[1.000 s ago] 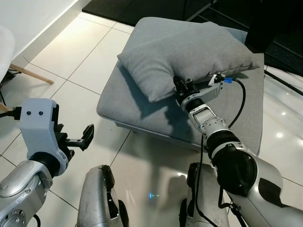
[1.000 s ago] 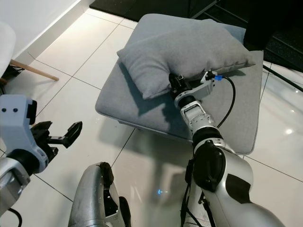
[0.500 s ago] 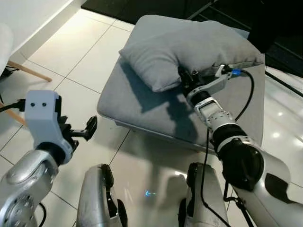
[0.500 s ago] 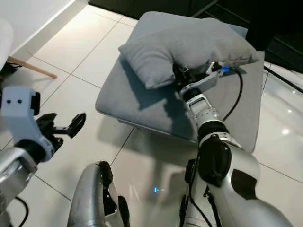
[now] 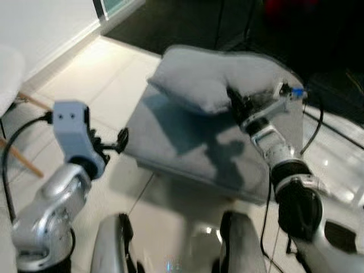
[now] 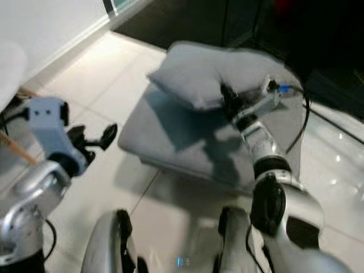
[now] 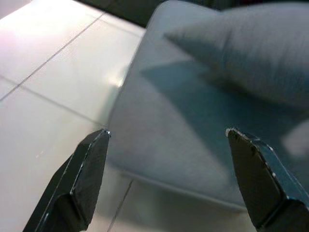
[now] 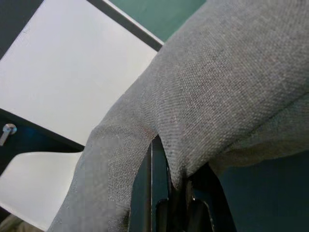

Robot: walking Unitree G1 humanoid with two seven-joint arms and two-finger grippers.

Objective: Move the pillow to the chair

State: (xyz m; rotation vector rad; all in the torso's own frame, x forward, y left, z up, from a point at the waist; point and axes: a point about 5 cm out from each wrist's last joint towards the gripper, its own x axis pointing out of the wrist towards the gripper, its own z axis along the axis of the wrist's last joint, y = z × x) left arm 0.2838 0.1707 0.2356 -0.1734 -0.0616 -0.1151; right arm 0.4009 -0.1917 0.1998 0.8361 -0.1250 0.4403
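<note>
A grey pillow [image 5: 213, 74] is lifted off the grey ottoman cushion [image 5: 187, 142], casting a shadow on it. My right gripper [image 5: 234, 98] is shut on the pillow's near edge; in the right wrist view the grey fabric [image 8: 203, 92] is pinched between the black fingers [image 8: 153, 193]. My left gripper [image 5: 120, 139] is open beside the ottoman's left edge, nothing between its fingertips [image 7: 91, 164]. In the left wrist view the pillow [image 7: 260, 58] hangs over the ottoman [image 7: 183, 135]. A white chair [image 5: 8, 71] with wooden legs stands at the far left.
White glossy floor tiles [image 5: 79, 79] lie to the left and in front of the ottoman. A dark area [image 5: 187, 23] lies behind it. A black cable [image 5: 313, 122] loops from my right wrist. My own legs [image 5: 114, 244] show at the bottom.
The right gripper has raised the pillow higher off the ottoman. The left gripper has moved up and in towards the ottoman's left edge. The camera has tilted and the picture is blurred.
</note>
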